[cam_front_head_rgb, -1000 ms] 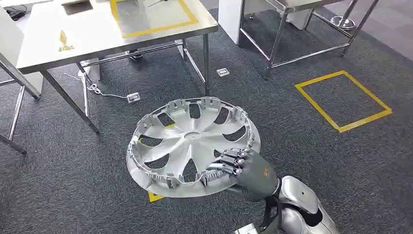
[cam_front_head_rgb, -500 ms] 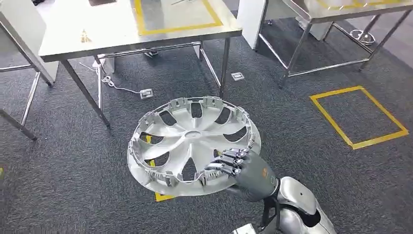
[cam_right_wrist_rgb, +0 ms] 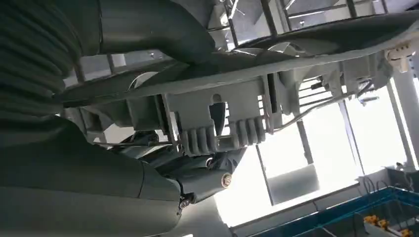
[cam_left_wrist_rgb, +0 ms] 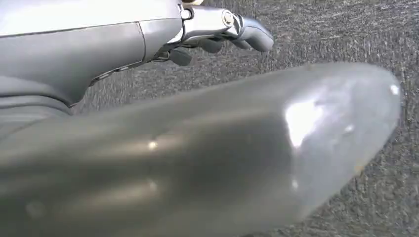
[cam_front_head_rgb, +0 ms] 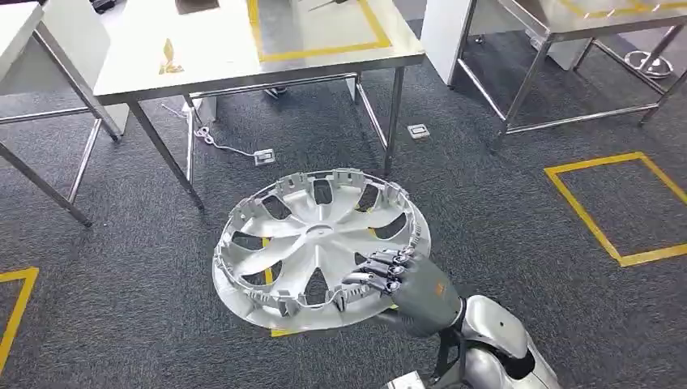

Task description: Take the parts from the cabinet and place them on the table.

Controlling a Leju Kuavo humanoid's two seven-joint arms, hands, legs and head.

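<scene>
Head view: right hand (cam_front_head_rgb: pixel 405 284) grips wheel cover (cam_front_head_rgb: pixel 316 243) at near rim, fingers hooked over edge, cover carried roughly flat over carpet, short of steel table (cam_front_head_rgb: pixel 219 61). You see flat carry likely because one-sided rim grip tips easily (judgement). Yellow taped square (cam_front_head_rgb: pixel 320 28) at table's far right corner looks like drop zone. Left hand (cam_left_wrist_rgb: pixel 222 29) hangs over carpet, fingers loosely extended, holding nothing visible; thumb blocks much, but hand is open and empty.
</scene>
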